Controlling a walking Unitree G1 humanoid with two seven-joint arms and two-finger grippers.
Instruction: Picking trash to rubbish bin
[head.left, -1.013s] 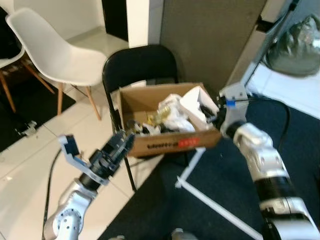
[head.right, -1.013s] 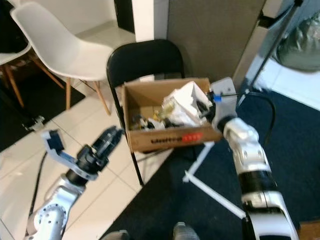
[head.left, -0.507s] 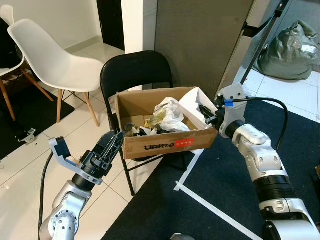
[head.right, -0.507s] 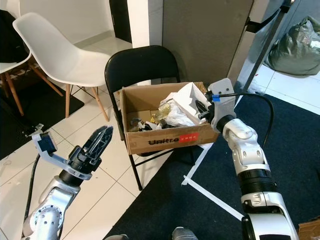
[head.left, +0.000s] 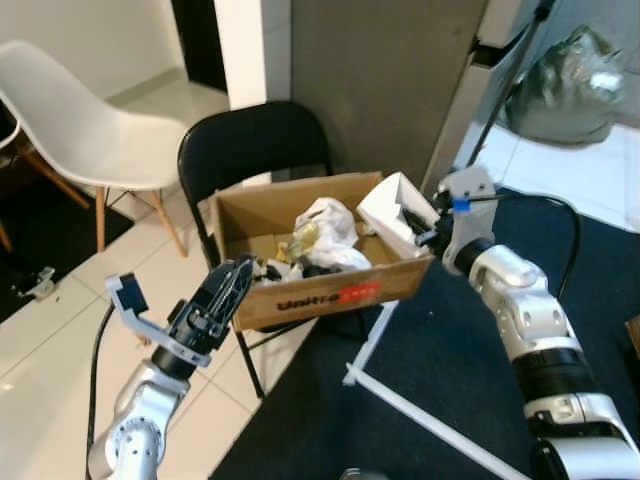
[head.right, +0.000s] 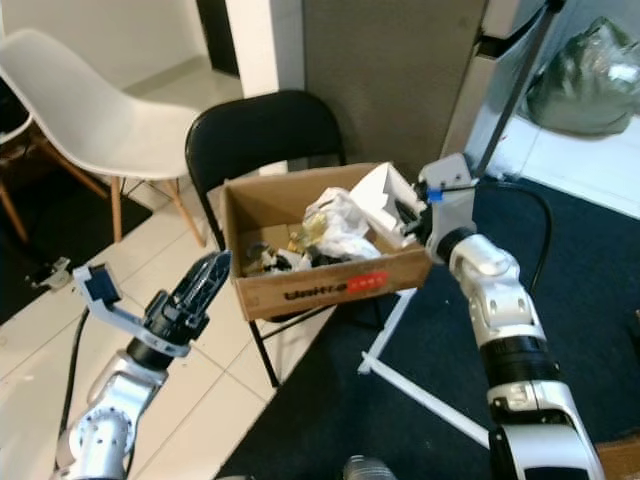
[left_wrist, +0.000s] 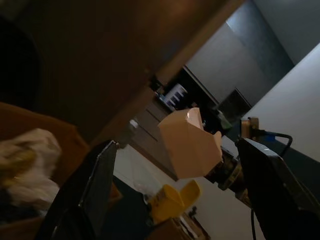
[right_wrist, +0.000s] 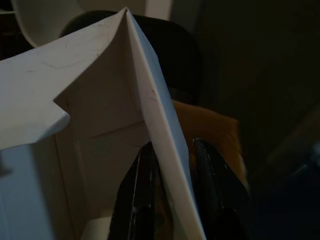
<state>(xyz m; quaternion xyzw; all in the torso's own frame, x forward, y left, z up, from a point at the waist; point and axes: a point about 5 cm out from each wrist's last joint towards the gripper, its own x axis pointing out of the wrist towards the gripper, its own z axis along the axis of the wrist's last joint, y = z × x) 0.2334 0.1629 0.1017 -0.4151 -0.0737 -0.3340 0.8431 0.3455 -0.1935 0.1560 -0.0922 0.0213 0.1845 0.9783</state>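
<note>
A matt brown cardboard box (head.left: 330, 295) holds a crumpled white plastic bag, with a smooth white paperboard carton (head.left: 395, 212) held over its edge by the right gripper. It sits on a black chair (head.left: 250, 145) with a dull padded back. Beside it, a white chair (head.left: 70, 120) has a smooth plastic shell and wooden legs. The floor (head.left: 60, 330) is glossy pale tile beside dark matt carpet (head.left: 450, 360)

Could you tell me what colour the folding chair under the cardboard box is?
Black; the folding chair shows best in the right eye view.
</note>
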